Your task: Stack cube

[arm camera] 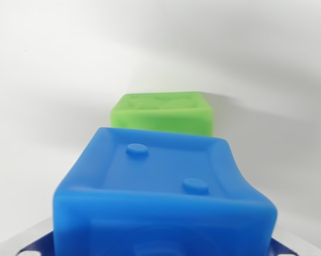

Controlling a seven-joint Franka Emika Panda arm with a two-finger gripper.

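**Wrist view: blue cube close under the camera, green cube beyond**

Wrist view filled along the bottom by a glossy blue plastic cube (163, 197) with a recessed face and two round studs, very near the lens and slightly blurred. Behind it, just past its far edge, a light green plastic cube (161, 113) of similar make, upright on the plain white tabletop (38, 106). Cannot tell whether touching or only overlapping from this angle.

Small dark blue and grey shapes at the bottom corners, possibly parts of the tool, too cropped to read. Fingertips not seen; whether wide, narrow or closed on the blue cube cannot be told from this picture.

Judging by the closeness and the centred framing, probably held or about to be held, lined up with the green cube as the base for stacking. Alignment looks deliberate: green cube straight ahead, so a forward carry and a level lowering likely needed next. Risk: an off-centre set-down sliding off the green top.
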